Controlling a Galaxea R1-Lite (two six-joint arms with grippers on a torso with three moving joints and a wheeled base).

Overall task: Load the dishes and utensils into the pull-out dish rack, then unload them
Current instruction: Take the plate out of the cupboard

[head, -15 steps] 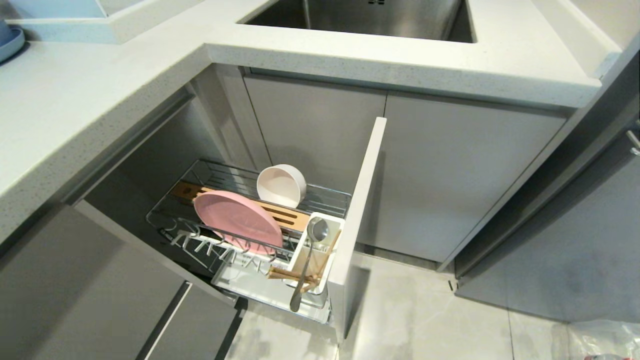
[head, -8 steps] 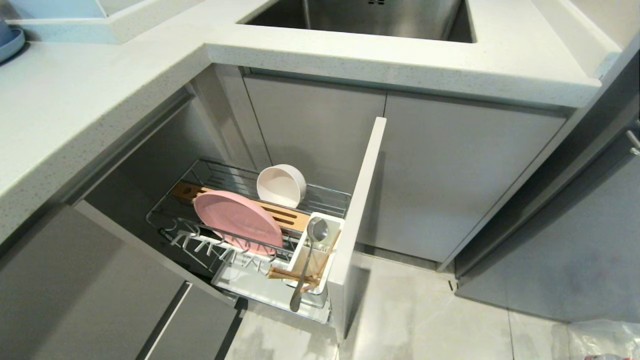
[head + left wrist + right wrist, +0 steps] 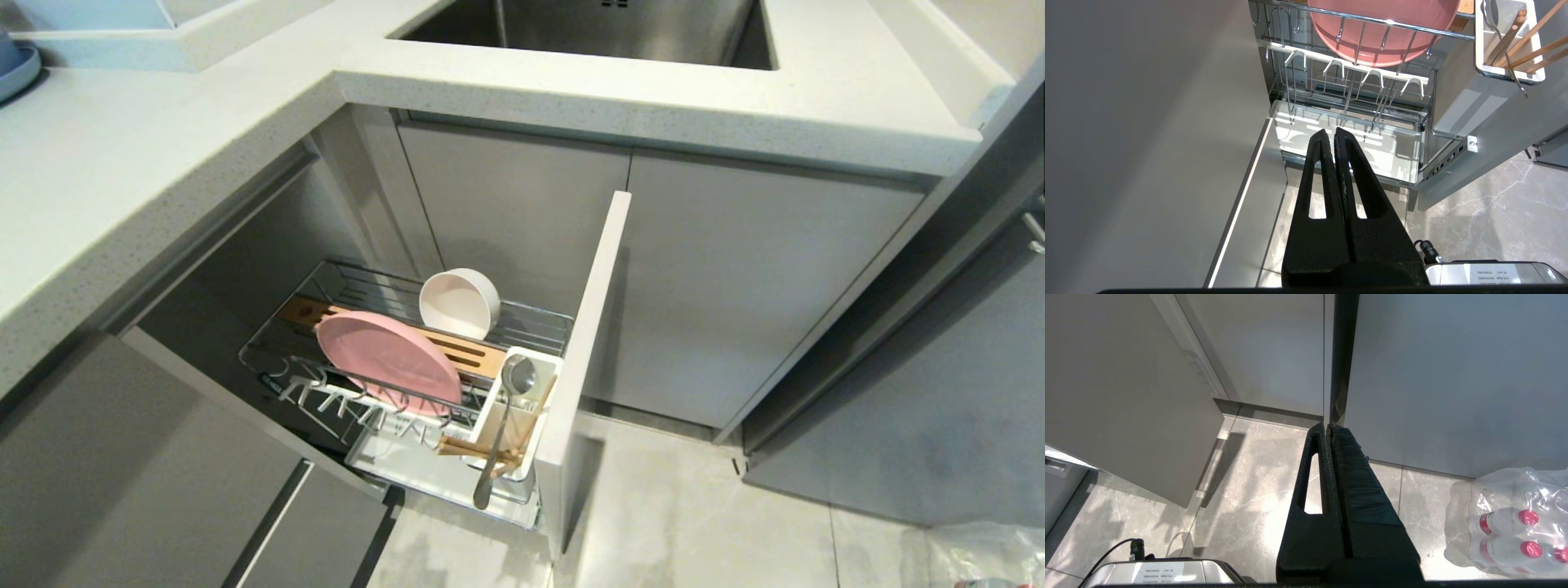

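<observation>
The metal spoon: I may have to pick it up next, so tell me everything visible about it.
The long-handled shiny metal spoon lies across the white plastic utensil cup, round bowl at the back, its handle leaning out over the cup's front rim. The light wooden chopsticks lean out across the handle. No tool touches it.

The chrome wire pull-out dish rack [image 3: 531,322] gleams, its slotted strip [image 3: 457,347] warm matt wood and its white utensil cup [image 3: 522,425] smooth plastic. The deep cream-white bowl [image 3: 459,304] looks smooth and faintly glossy, the round pink plate [image 3: 388,359] satiny. The long shiny metal spoon [image 3: 500,433] mirrors light beside pale wooden chopsticks [image 3: 469,449]. The speckled white stone-like surface [image 3: 122,163] is matt; the grey marbled floor tiles [image 3: 694,523] shine.
</observation>
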